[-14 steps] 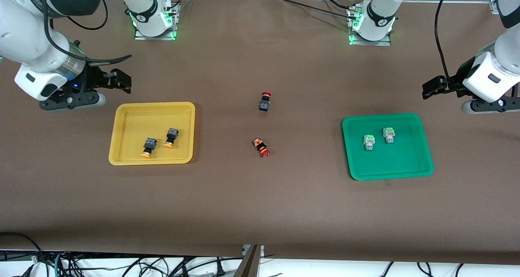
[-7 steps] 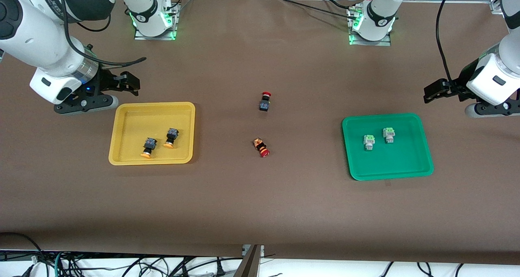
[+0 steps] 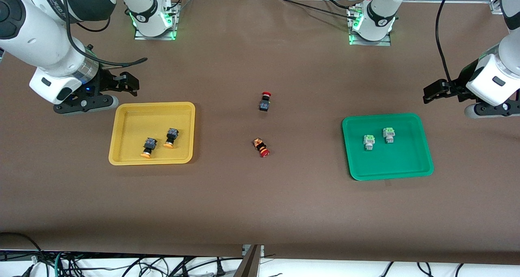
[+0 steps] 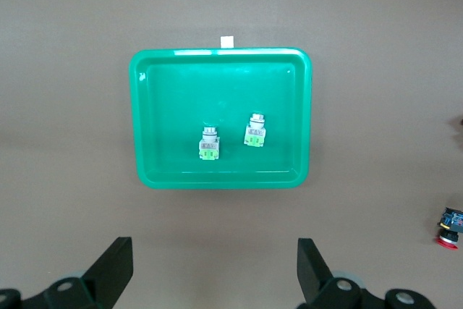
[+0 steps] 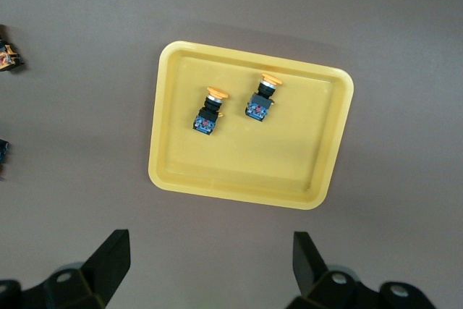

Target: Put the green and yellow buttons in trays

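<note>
- Brown matting covers the desk (image 3: 260,204), with cables hanging along the edge nearest the front camera.
- Both yellow buttons (image 3: 148,146) lie on their sides in the yellow tray (image 3: 122,118), toward the right arm's end of the desk.
- Both green buttons (image 3: 369,141) lie in the green tray (image 3: 410,163), toward the left arm's end.
- Two red-capped switches (image 3: 261,147) sit on bare matting between the trays (one upright-looking, one tipped over); they are no part of the job.
- Right tool (image 3: 122,82) hangs over the matting beside the yellow tray, fingers spread wide, holding nothing.
- Left tool (image 3: 436,90) hangs over the matting near the green tray, equally wide open and empty.
- Sorting looks complete, judging by where the four buttons lie.
- Main risk from here, I judge: an arm swinging low could clip a tray rim and jolt its buttons out, or a needless grab could put a red switch in a tray.
</note>
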Controlling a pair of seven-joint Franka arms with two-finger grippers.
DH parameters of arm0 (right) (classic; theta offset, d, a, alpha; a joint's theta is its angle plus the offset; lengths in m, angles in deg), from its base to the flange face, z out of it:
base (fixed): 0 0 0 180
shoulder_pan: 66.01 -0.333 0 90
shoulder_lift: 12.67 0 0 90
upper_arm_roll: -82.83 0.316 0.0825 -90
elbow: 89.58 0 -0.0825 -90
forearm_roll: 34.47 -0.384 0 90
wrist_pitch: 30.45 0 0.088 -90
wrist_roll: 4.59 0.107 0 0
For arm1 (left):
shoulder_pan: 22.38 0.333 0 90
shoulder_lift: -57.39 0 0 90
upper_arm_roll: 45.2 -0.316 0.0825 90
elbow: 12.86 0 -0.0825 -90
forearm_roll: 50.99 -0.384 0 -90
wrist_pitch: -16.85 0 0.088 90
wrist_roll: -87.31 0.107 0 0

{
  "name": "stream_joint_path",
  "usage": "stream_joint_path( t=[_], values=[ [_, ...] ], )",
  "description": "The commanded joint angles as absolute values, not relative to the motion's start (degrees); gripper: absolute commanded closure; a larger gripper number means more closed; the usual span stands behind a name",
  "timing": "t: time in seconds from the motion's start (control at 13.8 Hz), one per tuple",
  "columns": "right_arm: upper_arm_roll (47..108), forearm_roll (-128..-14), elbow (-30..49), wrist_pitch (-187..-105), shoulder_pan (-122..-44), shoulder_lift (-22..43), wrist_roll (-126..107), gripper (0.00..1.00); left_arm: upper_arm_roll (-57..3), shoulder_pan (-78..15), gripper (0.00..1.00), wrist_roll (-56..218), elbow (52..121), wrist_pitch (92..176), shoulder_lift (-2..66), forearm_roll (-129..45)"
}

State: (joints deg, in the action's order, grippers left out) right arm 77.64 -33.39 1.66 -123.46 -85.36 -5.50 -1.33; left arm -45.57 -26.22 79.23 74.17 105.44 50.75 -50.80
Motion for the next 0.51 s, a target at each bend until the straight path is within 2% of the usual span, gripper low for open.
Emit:
stream_joint_path(
  t=[0.0,0.44],
  values=[
    [77.64,-32.36,0.86,-123.27,-85.61,-4.77,-1.16,0.01,-45.82,-26.33,0.00,80.36,71.96,104.04,49.74,-49.67],
    [77.12,-32.45,0.51,-123.53,-85.00,-4.85,-1.07,0.01,-45.82,-26.33,0.00,80.36,71.96,104.04,49.83,-49.67]
  ],
)
